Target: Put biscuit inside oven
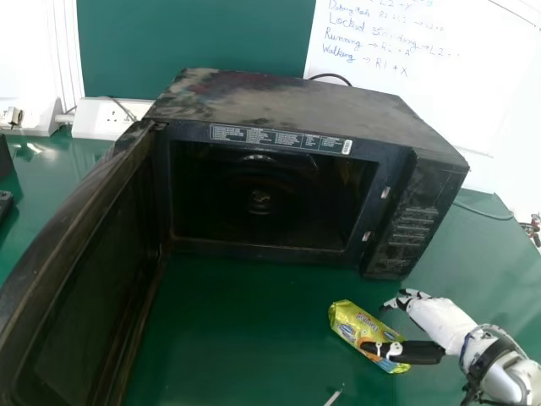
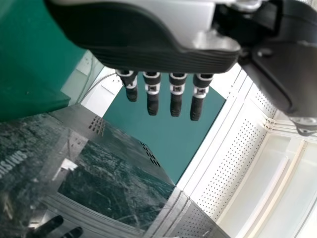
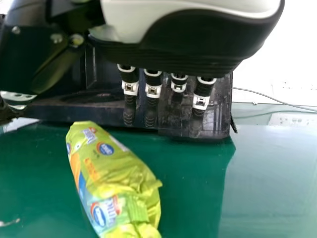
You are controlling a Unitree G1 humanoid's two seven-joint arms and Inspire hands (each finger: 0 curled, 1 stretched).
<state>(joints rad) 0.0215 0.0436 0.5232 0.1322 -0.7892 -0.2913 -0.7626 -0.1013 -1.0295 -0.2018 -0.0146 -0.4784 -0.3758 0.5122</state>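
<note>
- on the green worktop (image 1: 254,330), before the right part of the black oven (image 1: 279,106), lies the biscuit packet (image 1: 351,323); it is yellow-green, printed, and set obliquely, outside the oven.
- right hand (image 1: 439,320) (head view, entering from the right side): placed at the packet, with the thumb (image 1: 414,352) extended across it as seen from above and the fingers beyond it, near the oven's front corner.
- state of the right hand: open, the fingers (image 3: 150,111) straight in the right wrist view and curled round nothing; the packet rests on the worktop, and whether the thumb touches it cannot be told.
- left hand (left wrist view): likewise open, its fingers (image 2: 152,101) straight and apart from one another, with nothing in hold; part of the oven's dark, glossy, scuffed surface appears beyond.
- oven door (image 1: 93,279): wide open, hinged at the left of the cavity (image 1: 254,199) and swung out toward the viewer; a printed label strip (image 1: 283,138) runs above the opening.
- surroundings: a white socket panel (image 1: 106,118) behind the oven at left, a whiteboard (image 1: 406,93) with handwriting behind it at right, and a small pale scrap (image 1: 334,397) on the worktop, nearer the viewer than the packet.
</note>
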